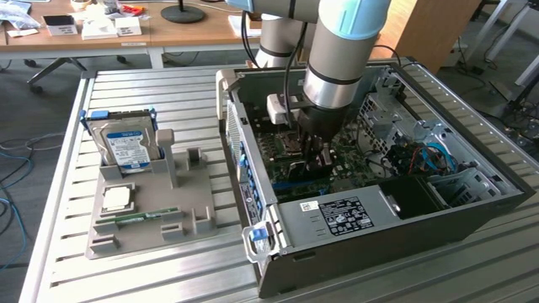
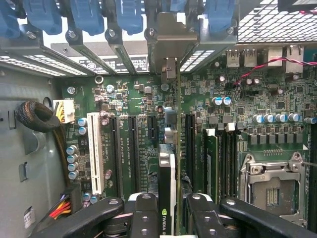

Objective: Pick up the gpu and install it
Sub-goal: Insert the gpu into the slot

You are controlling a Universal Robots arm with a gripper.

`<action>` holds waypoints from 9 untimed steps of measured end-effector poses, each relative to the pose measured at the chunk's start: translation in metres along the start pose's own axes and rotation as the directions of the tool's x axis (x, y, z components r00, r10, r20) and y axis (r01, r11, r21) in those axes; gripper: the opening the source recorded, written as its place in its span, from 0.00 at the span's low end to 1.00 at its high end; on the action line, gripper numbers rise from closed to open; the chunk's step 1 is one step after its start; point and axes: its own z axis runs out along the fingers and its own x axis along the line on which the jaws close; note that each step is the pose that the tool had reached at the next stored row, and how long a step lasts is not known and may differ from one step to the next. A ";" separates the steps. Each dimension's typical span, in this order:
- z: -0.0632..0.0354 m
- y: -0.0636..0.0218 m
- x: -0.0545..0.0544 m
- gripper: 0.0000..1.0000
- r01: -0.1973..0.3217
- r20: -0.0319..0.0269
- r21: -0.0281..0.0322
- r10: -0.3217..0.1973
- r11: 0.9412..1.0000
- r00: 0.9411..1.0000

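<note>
my pincer (image 2: 168, 208) clamped on gpu (image 2: 167, 163), edge-on above motherboard (image 2: 133, 99) slots; slight misalignment could jam connector, bracket snagging case (image 1: 471, 208).

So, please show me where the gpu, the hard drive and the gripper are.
gpu (image 2: 167, 163), wrist view: top edge of the card.
hard drive (image 1: 128, 146), exterior view: blue-white label.
gripper (image 2: 167, 210), wrist view: between the black fingers.

A robotics lab or engineering workshop is indicated: an opened computer case (image 1: 396, 189) is laid on a slatted metal workbench (image 1: 168, 95); a grey parts fixture (image 1: 151, 214) is set beside it; a wooden desk (image 1: 168, 35) with papers and cabling on the floor are seen behind.
</note>
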 end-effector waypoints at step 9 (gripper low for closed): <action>0.0008 0.0017 0.001 0.27 0.000 0.001 0.005 0.000 1.000 1.000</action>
